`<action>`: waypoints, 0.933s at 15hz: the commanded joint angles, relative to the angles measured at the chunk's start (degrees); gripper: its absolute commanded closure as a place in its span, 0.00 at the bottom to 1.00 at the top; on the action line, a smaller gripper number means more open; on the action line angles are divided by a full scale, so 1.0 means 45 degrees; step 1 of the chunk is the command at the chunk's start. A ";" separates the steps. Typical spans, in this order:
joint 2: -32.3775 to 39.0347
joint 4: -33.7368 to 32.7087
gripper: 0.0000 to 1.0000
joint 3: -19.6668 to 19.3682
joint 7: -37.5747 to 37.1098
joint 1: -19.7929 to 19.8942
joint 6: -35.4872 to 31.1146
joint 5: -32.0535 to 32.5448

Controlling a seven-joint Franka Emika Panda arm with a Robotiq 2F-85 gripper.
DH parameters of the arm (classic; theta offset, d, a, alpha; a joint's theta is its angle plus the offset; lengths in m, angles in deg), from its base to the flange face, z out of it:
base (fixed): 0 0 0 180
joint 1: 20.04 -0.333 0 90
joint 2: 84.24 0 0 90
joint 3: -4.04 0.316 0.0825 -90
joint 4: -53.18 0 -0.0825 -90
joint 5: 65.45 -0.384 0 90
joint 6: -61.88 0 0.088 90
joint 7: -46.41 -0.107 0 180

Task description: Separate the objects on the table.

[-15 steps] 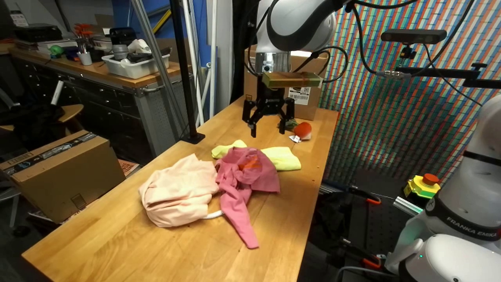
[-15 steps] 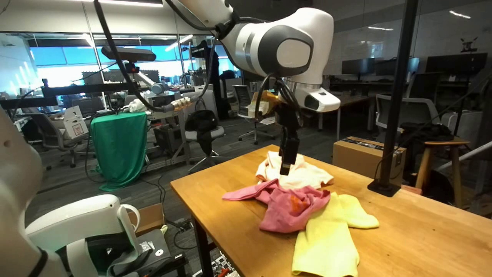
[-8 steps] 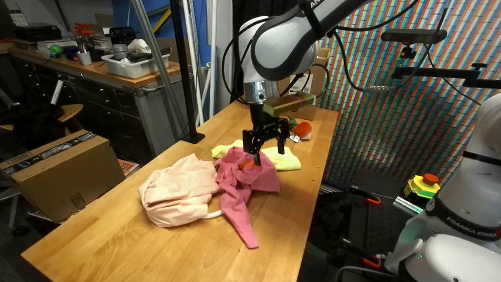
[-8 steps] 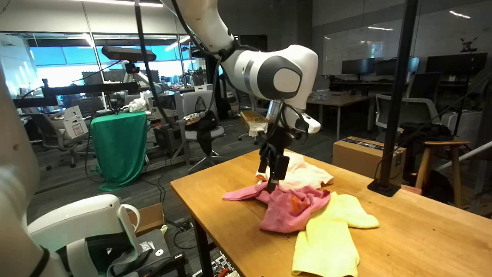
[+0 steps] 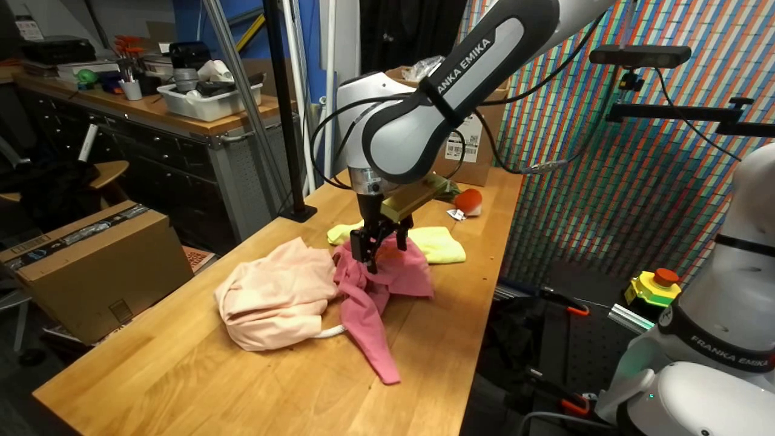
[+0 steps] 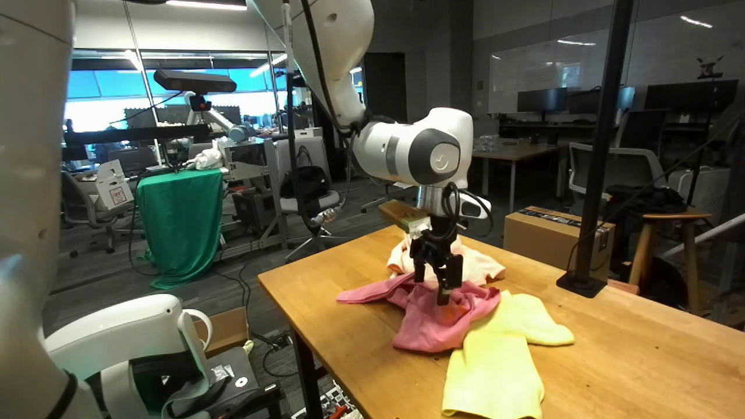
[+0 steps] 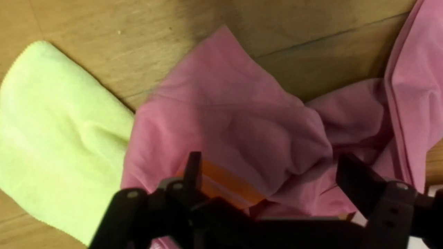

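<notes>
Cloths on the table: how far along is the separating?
Done: nothing visibly; the pink cloth overlaps the yellow-green cloth and appears to touch the cream cloth. In hand: the open end effector is positioned over the pink cloth, gripping nothing. Left: all the parting, since the three lie in one cluster.

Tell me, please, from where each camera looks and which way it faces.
Exterior view: raised, nearer the peach cloth, facing along the wooden tabletop; arm and gripper show.
Exterior view: raised, nearer the yellow cloth, facing roughly opposite; arm and gripper show.
Wrist view: above the pink cloth, facing down; only the gripper shows.
Both exterior views share all three cloths.
</notes>
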 commanded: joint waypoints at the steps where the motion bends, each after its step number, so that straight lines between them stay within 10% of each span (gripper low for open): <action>1: 0.0760 -0.0613 0.00 -0.0286 0.0279 -0.0178 -0.0869 0.0327; 9: 0.1280 -0.0682 0.01 -0.0491 0.0465 -0.0216 -0.1489 0.0255; 10: 0.1275 -0.0679 0.26 -0.0492 0.0440 -0.0238 -0.1475 0.0246; 14: 0.1192 -0.0669 0.47 -0.0524 0.0321 -0.0361 -0.1328 0.0305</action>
